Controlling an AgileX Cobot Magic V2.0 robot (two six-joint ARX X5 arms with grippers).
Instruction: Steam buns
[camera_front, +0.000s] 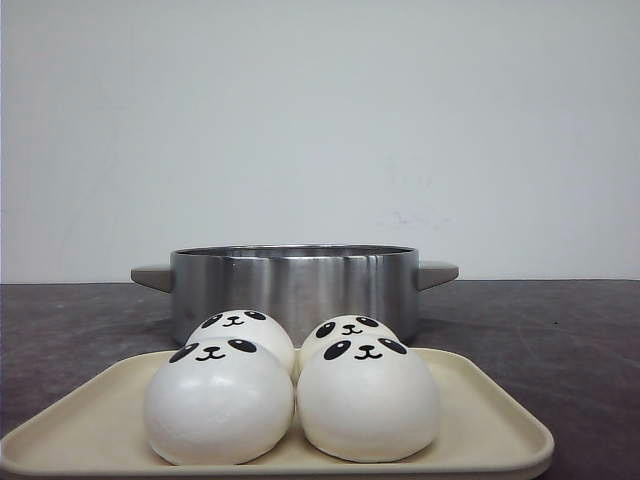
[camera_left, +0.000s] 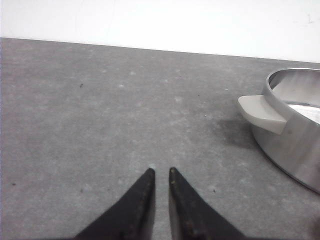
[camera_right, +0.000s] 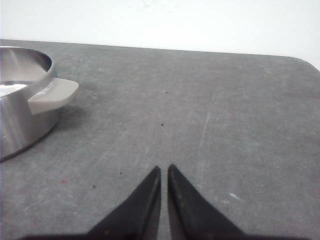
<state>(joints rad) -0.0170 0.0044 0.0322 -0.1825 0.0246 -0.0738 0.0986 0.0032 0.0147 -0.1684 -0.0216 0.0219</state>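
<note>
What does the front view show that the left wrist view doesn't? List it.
Only the front view shows the four buns on the cream tray, plus both pot handles. Only the left wrist view shows the left gripper, its fingers nearly together and holding nothing, over bare tabletop. Both show the steel pot with its grey handle, the dark table and the pale wall.

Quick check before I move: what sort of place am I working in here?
Probably a lab tabletop staged as a kitchen, not a real one: a bare dark grey table against a blank white wall, holding only a steel pot and a beige tray of four panda-faced buns.
</note>
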